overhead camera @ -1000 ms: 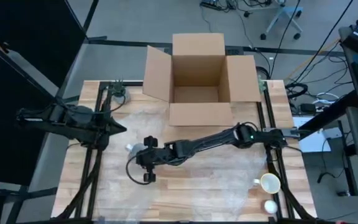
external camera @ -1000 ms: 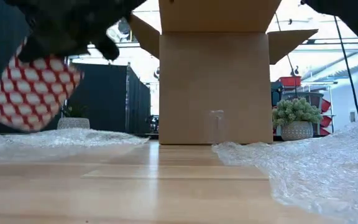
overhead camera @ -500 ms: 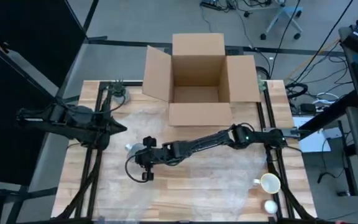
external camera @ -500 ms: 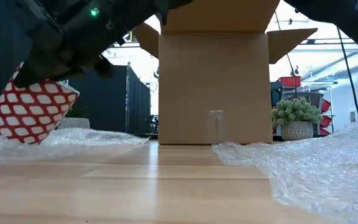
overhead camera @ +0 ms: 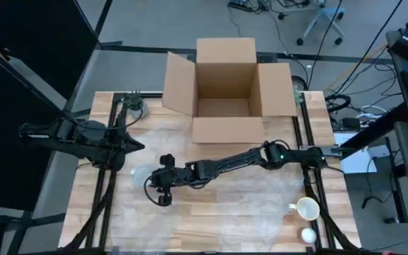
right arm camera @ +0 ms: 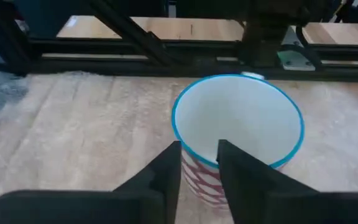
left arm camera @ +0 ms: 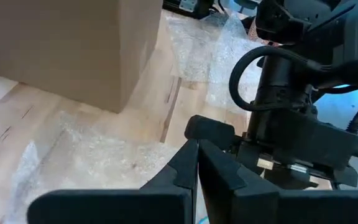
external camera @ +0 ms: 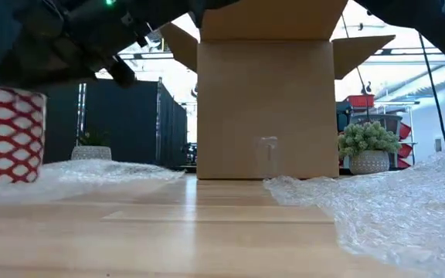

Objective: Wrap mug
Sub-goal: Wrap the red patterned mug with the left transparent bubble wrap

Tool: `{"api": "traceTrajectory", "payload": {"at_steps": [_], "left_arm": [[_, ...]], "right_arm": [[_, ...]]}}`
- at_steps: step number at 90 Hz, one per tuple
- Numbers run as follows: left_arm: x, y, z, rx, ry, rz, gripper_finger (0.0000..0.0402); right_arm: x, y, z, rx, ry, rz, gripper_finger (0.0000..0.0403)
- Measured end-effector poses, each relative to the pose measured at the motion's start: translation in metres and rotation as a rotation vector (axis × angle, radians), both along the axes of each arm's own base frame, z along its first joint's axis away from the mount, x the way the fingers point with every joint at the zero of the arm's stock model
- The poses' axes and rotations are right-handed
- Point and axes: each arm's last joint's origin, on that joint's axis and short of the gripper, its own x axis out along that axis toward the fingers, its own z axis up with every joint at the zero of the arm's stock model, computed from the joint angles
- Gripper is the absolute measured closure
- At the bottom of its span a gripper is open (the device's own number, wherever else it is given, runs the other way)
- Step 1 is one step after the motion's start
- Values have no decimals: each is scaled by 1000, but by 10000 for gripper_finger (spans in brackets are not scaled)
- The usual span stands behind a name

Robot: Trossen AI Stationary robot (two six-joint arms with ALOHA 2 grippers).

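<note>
Table: wooden top (overhead camera: 211,212) under my cameras, bubble wrap (overhead camera: 261,191) spread across most of it, an open cardboard box (overhead camera: 225,88) at the far edge.
Mug: red-and-white patterned mug (external camera: 6,135) with a blue rim (right arm camera: 238,127), standing upright on the wrap at the table's left-centre, just beside the right gripper.
Right gripper (right arm camera: 199,163): I see it stretched across the table; its fingers (right arm camera: 166,171) straddle the mug's near rim, one outside the wall, one inside, slightly parted.
Left gripper (left arm camera: 197,163): parked at the table's left edge, fingers pressed together on nothing.
Spare items: a pale mug (overhead camera: 307,208) near the right front corner.
</note>
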Motion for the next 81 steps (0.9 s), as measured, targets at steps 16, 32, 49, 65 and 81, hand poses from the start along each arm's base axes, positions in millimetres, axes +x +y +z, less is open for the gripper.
{"api": "traceTrajectory", "payload": {"at_steps": [16,32,49,65,81], "left_arm": [[0,0,0,0,-2,0,402],[4,-1,3,-10,-33,-27,399],[15,-3,7,43,-74,-82,348],[32,-10,10,54,-80,-246,271],[47,-31,20,73,34,-359,241]], "right_arm": [[-9,1,28,-3,-15,9,239],[-53,15,98,0,79,43,209],[-100,52,129,19,207,87,203],[-125,96,120,-19,283,23,206],[-138,125,83,-90,357,-104,206]]}}
